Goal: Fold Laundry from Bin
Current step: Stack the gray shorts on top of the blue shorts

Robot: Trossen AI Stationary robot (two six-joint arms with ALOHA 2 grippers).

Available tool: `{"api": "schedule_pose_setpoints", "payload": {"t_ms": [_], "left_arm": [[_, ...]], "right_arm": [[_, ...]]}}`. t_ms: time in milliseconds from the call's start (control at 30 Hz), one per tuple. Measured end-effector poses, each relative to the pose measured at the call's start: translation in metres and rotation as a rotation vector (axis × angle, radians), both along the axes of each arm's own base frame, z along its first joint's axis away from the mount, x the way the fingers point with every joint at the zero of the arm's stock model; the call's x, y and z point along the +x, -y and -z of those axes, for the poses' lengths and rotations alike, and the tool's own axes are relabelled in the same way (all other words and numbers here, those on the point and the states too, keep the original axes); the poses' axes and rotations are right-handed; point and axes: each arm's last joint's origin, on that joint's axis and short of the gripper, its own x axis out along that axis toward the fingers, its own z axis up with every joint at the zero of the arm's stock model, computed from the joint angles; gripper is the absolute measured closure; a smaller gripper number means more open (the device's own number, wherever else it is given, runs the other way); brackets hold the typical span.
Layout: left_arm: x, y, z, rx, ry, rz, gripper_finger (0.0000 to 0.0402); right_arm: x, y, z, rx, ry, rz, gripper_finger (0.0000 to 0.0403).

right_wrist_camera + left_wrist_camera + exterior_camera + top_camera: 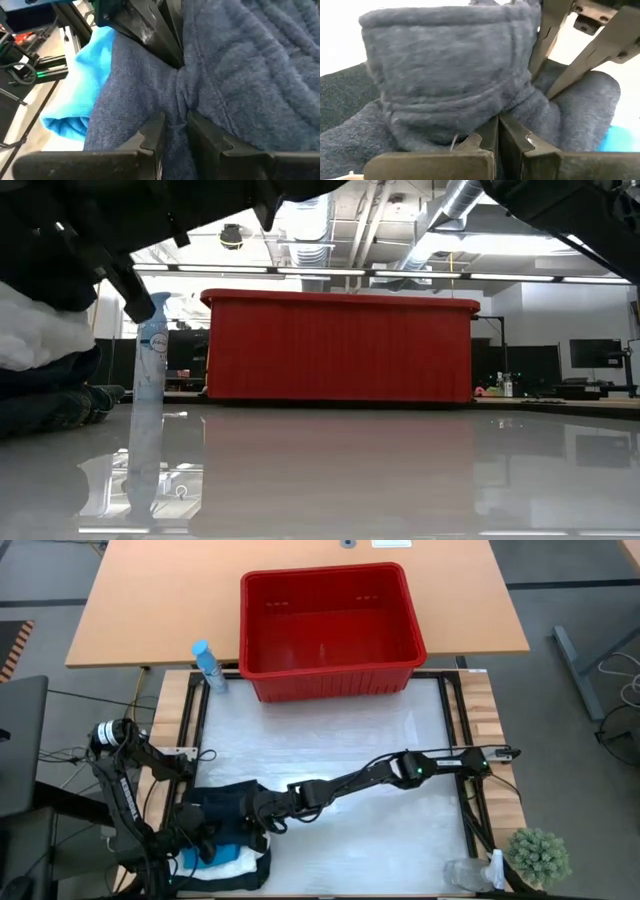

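The laundry lies in a pile at the table's near left: a dark blue-grey garment (225, 802) on top of a bright blue piece (195, 858) and a white one (235, 865). In the low view the pile (40, 395) shows at the left. My left gripper (496, 142) is shut on the dark garment. My right gripper (175, 132) has reached across from the right (264, 812) and grips the same garment, a short way from the left one. The red bin (330, 675) stands at the table's far middle. My left gripper pinches a bunched fold of the dark garment (490, 117) between its two fingers; the cloth puckers where the fingertips (167, 50) meet it. The garment rests on the pile. My right gripper pinches a gathered ridge of the dark garment (176, 107) between its two fingers, slanting down from the table's right side. The cloth on either side of the fingers lies slack on the pile.
A spray bottle (208, 665) stands left of the bin, also seen in the low view (150, 370). A small green plant (540, 855) and a clear plastic item (470, 872) sit at the near right corner. Bare white tabletop (350, 740) stretches between bin and pile.
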Motion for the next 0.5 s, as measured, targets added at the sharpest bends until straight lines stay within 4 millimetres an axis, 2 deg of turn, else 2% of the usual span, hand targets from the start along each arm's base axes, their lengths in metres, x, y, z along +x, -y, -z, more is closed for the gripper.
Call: {"api": "schedule_pose_setpoints", "payload": {"t_ms": [167,367,500], "left_arm": [[0.0,0.0,0.0,0.001,0.001,0.002,0.0401],[0.002,0.002,0.011,-0.051,0.007,0.022,0.0401],[0.002,0.002,0.008,-0.047,0.015,0.021,0.0401]], "right_arm": [[0.0,-0.003,0.015,0.0,-0.042,-0.024,0.0294],[-0.001,-0.003,0.019,-0.028,-0.079,-0.043,0.0294],[-0.002,0.0,0.02,-0.017,-0.1,-0.038,0.0294]]}}
